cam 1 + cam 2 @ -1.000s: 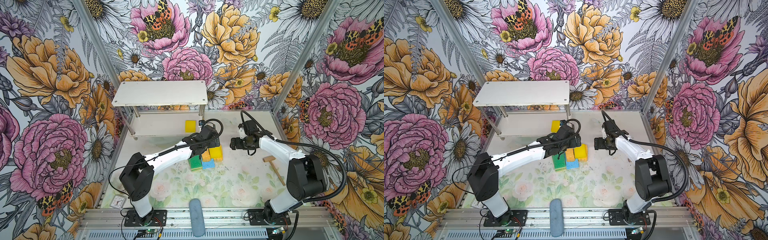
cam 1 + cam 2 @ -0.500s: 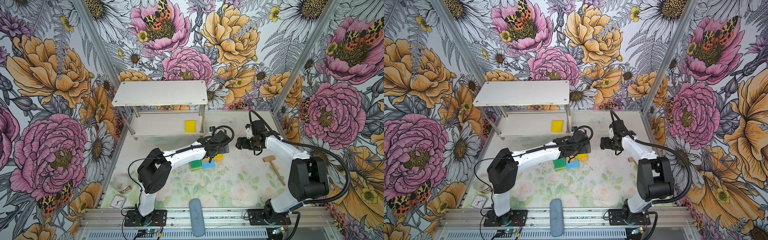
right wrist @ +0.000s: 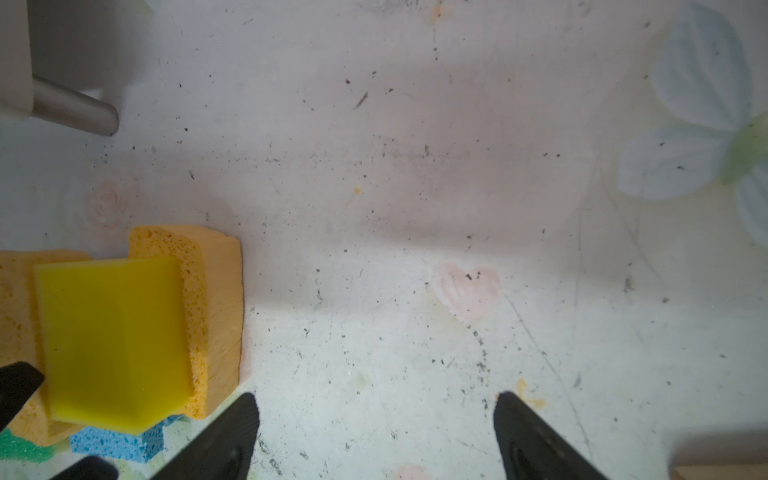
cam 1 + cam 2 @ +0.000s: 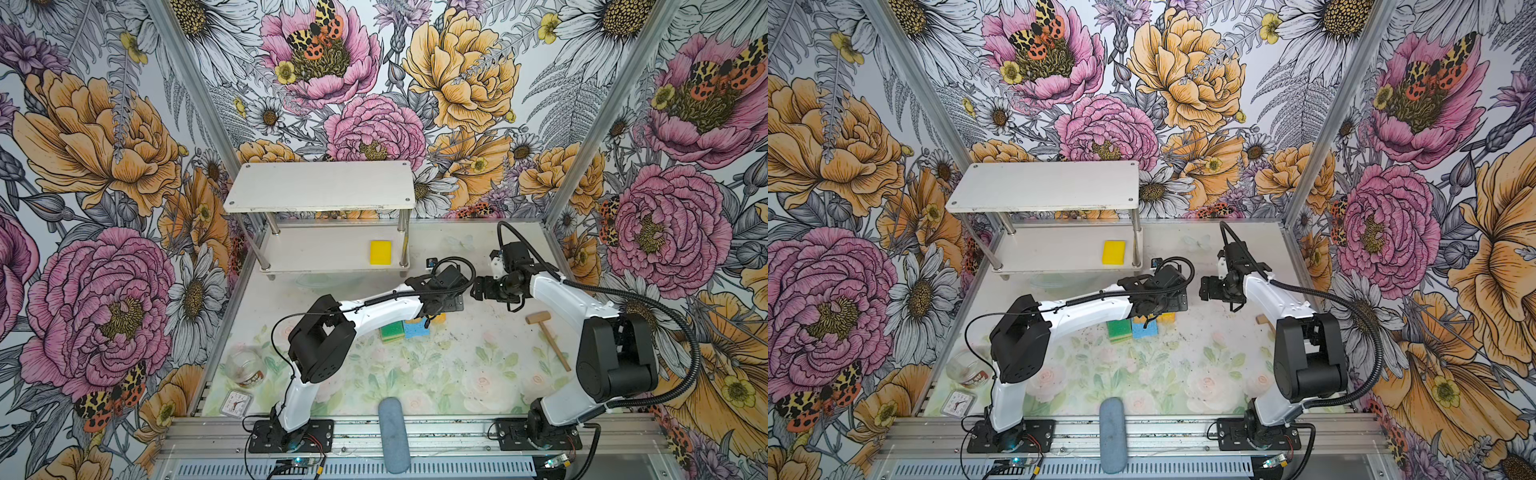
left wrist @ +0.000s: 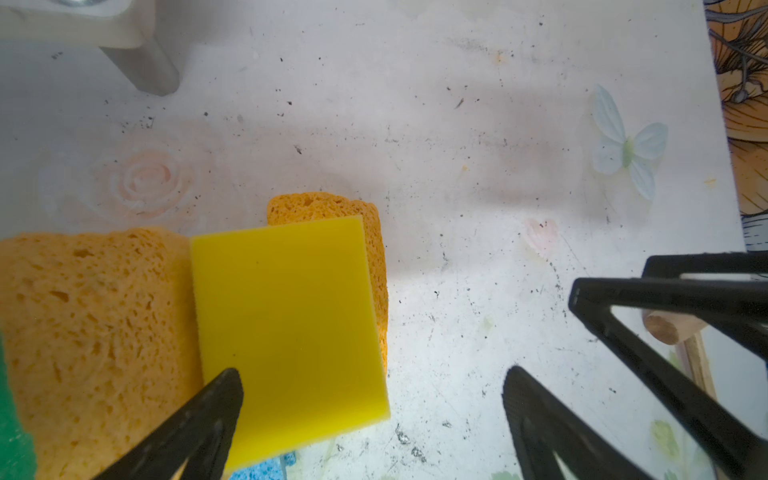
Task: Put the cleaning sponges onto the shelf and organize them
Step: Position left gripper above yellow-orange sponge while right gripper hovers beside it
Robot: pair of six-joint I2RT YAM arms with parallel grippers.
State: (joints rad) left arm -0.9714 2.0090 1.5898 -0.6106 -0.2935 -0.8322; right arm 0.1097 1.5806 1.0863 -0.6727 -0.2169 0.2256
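A bright yellow sponge (image 4: pixel 380 252) lies on the lower board of the white shelf (image 4: pixel 320 187), by its right front post. On the table in front of the shelf is a pile: a yellow sponge (image 5: pixel 291 324) rests on two porous orange sponges (image 5: pixel 95 332), with a green-topped sponge (image 4: pixel 392 330) and a blue sponge (image 4: pixel 415 328) beside them. My left gripper (image 5: pixel 372 386) hangs open over the pile's right edge, one finger (image 5: pixel 216 399) above the yellow sponge, holding nothing. My right gripper (image 3: pixel 376 411) stands open over bare table just right of the pile.
A wooden mallet (image 4: pixel 544 332) lies right of the right gripper. A grey-blue cylinder (image 4: pixel 392 432) sits at the front edge. A glass jar (image 4: pixel 243 365) and a small clock (image 4: pixel 236 403) stand at the front left. The two grippers are close together.
My left gripper has come down lower over the pile; a yellow sponge stays on the shelf's lower board. The right gripper has barely shifted.
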